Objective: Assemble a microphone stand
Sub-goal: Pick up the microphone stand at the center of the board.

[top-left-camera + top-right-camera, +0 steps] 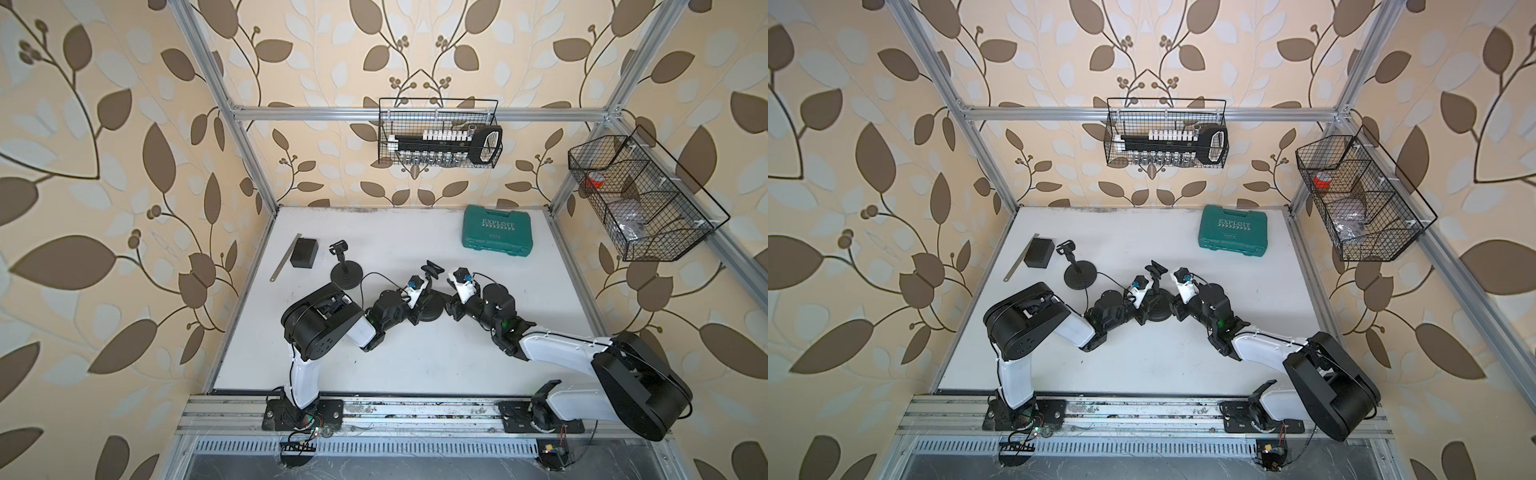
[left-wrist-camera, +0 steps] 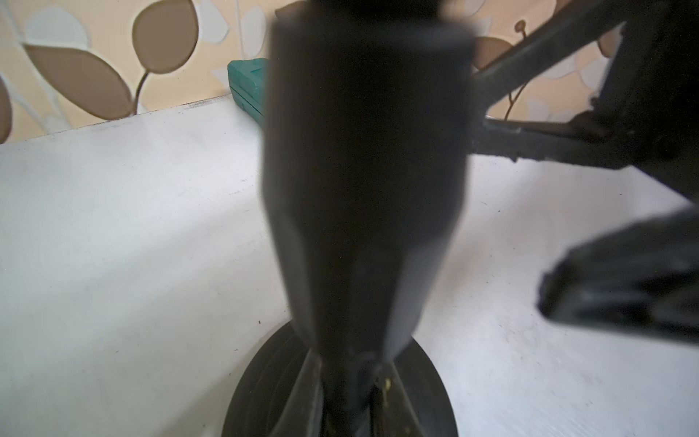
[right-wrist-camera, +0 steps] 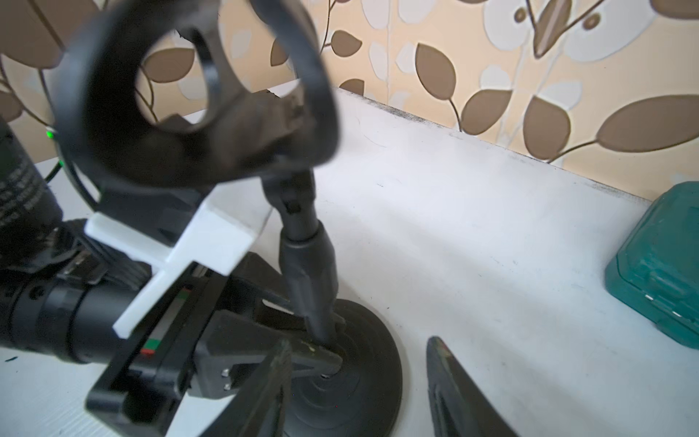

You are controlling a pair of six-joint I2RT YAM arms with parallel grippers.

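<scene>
Claws at the black stand (image 1: 433,271)
Middle of a top view: the left claw (image 3: 326,352) is clamped low on the pole (image 3: 307,261); the right claw (image 3: 359,389) has its jaws apart.

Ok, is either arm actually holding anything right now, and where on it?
The left gripper is shut on the microphone stand's pole, at its foot just above the round base. The right gripper is open, holding nothing.

Beige wallpaper (image 1: 104,124) with brown and pale leaves covers the walls; a silver aluminium frame (image 1: 311,112) edges the white table (image 1: 395,232); a black wire basket (image 1: 384,137) hangs on its back bar, a second basket (image 1: 648,249) on the side bar; soft, even light
</scene>
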